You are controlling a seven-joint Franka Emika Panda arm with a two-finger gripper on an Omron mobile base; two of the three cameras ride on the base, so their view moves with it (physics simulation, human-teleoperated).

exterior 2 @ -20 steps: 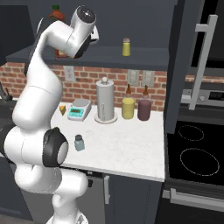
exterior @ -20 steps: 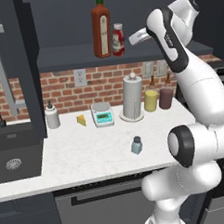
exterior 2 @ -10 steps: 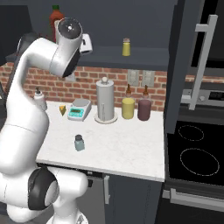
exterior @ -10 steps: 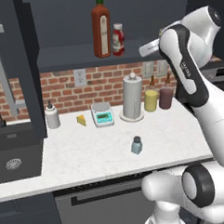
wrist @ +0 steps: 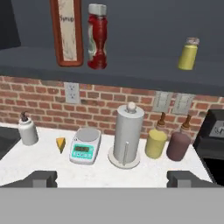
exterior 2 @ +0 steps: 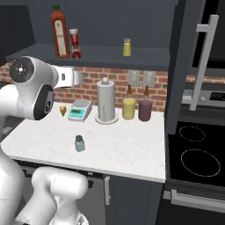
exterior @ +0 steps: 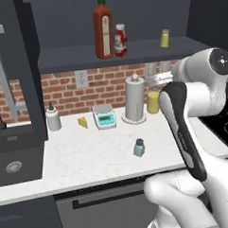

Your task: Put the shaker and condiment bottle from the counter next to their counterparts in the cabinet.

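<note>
Claw [wrist: 112, 178] open, empty. Shaker [exterior: 139, 147] alone on table [exterior: 89, 157]; towel roll [exterior: 134, 98], scale [exterior: 105, 117] behind. Bottle [exterior: 120, 40] on cabinet [exterior: 84, 56] shelf.

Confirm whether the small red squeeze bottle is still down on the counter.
No: the small red squeeze bottle stands on the cabinet shelf, right beside the tall red bottle, not on the counter.

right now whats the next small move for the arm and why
Probably swing down toward the shaker on the counter. The condiment bottle already stands on the cabinet shelf beside the tall red bottle, while the blue shaker sits alone, far from the yellow shaker. The tool is open and holds nothing.
</note>
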